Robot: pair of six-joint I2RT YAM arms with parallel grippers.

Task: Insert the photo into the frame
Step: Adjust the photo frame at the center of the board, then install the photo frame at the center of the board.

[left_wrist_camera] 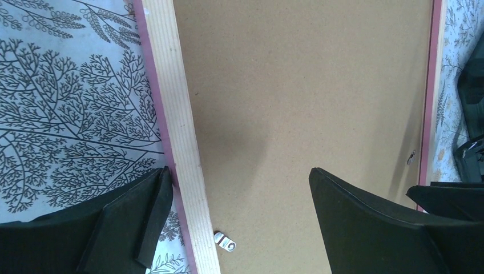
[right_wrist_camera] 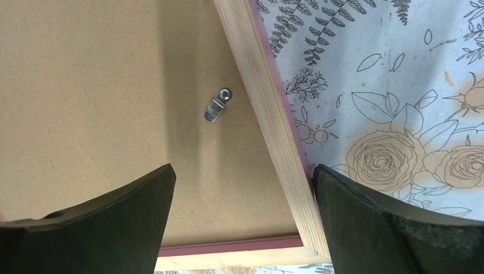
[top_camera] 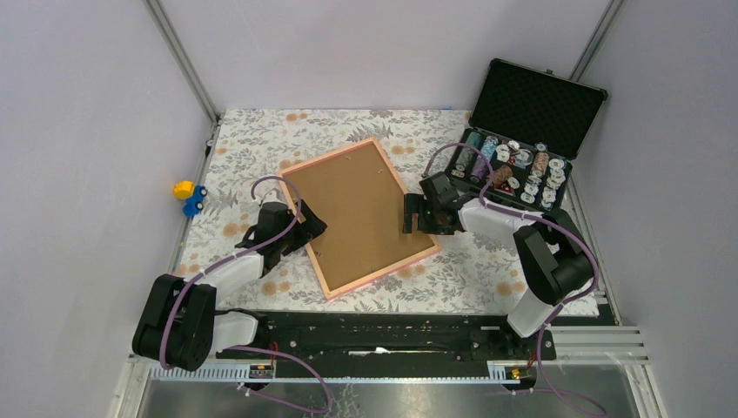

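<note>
The frame [top_camera: 383, 273] lies face down and askew in the middle of the table, its brown backing board [top_camera: 357, 213] facing up. The photo is hidden. My left gripper [top_camera: 305, 228] is open at the frame's left side. In the left wrist view its jaws [left_wrist_camera: 240, 205] straddle the pale wood rail [left_wrist_camera: 177, 131], one finger [left_wrist_camera: 142, 217] outside against the pink edge, the other over the board [left_wrist_camera: 308, 85]. My right gripper [top_camera: 409, 215] is open at the right side, straddling the rail [right_wrist_camera: 268, 108] near a corner, with nothing gripped [right_wrist_camera: 242, 205].
Small metal turn clips [left_wrist_camera: 225, 241] [right_wrist_camera: 217, 105] sit on the board near each rail. An open black case [top_camera: 531, 131] of small round items stands at the back right. A yellow and blue toy [top_camera: 189, 197] sits at the left edge of the floral cloth [top_camera: 487, 270].
</note>
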